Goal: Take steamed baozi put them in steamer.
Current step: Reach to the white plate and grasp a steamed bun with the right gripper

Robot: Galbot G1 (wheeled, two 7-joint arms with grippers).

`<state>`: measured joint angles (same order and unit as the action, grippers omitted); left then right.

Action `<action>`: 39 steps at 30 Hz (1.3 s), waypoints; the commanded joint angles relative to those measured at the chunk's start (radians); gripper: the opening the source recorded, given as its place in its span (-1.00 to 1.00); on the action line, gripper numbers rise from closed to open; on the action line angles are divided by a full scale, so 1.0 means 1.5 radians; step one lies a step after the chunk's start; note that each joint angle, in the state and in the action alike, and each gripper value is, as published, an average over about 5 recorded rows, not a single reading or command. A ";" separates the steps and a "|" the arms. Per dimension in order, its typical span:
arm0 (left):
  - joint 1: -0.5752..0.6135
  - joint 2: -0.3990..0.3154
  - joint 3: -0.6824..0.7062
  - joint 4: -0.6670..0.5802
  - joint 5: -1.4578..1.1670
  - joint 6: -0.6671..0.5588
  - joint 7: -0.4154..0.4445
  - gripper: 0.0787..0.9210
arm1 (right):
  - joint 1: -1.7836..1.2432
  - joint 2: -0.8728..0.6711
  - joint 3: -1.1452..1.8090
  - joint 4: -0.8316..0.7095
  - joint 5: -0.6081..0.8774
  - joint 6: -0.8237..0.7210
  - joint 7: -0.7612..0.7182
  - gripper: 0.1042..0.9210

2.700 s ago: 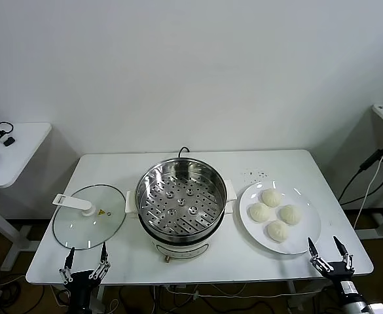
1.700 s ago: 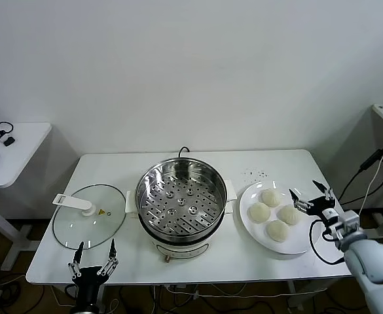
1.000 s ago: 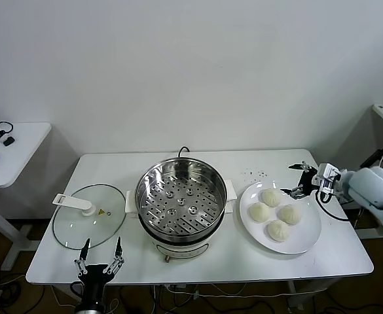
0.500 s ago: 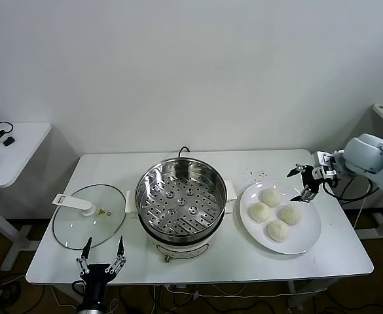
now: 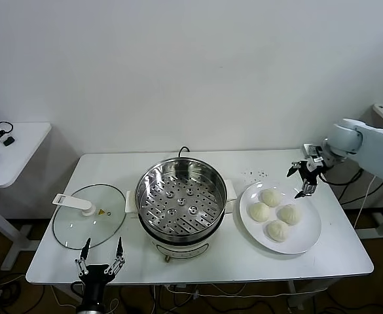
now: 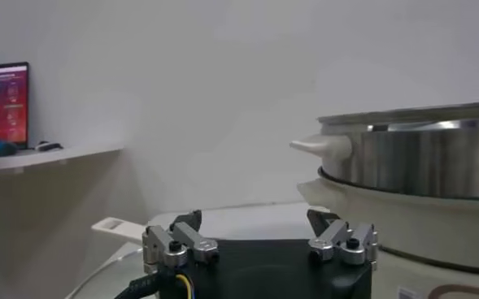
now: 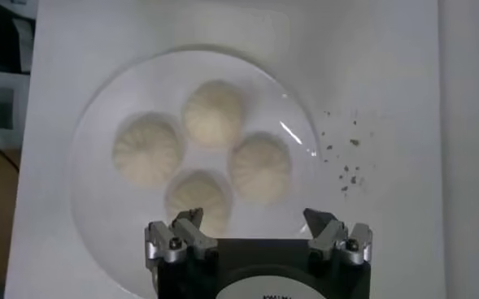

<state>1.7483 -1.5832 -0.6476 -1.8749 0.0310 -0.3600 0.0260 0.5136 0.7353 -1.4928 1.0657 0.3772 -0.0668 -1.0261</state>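
Our right gripper, jaws spread wide and empty, has swung up from the table's front edge and now hangs over the far rim of the plate near the right edge. All four buns still sit there; the steamer at the table's centre holds none. Our left gripper waits open off the front edge.

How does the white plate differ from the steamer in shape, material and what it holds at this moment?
The plate is flat and white; the steamer is a deep, shiny steel pot with a perforated tray and white side handles. The plate holds all four baozi; the steamer holds none. The plate sits on the robot's right side of the table, the steamer in the middle. Both are round and uncovered.
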 commanded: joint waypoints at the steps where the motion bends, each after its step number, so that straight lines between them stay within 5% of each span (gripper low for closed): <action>1: -0.001 0.000 -0.005 0.003 0.005 -0.001 0.000 0.77 | -0.010 0.061 -0.016 -0.049 0.004 0.011 -0.012 0.76; 39: -0.010 0.002 -0.022 0.031 0.038 -0.005 0.004 0.77 | -0.155 0.138 0.063 -0.174 -0.046 -0.030 0.025 0.76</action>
<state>1.7330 -1.5808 -0.6799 -1.8283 0.0863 -0.3681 0.0331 0.2918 0.9397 -1.4006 0.8154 0.3127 -0.1090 -0.9902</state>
